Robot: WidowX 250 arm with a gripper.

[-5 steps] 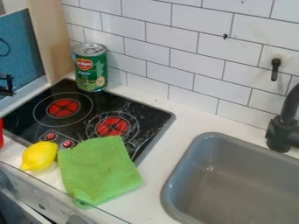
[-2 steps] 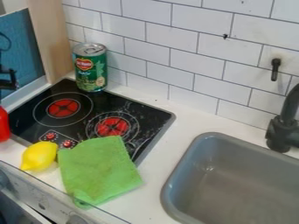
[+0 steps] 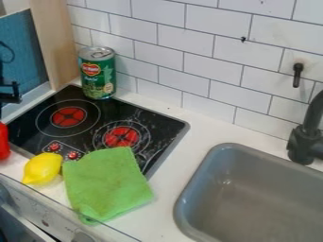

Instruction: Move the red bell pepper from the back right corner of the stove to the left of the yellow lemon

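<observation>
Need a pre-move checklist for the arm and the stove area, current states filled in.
1. Red item fully in frame: not ok, cut off at left edge.
2. Grip on red item: cannot tell.
3. Arm apart from can: ok.
4. Can upright: ok, at cooktop's back corner.
5. Cooktop uncovered: not ok, green cloth overlaps its front.
6. Lemon not touching cloth: cannot tell, right beside it.

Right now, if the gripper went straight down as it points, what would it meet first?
Probably the red object just below the gripper at the left edge; depth and contact are unclear.
</observation>
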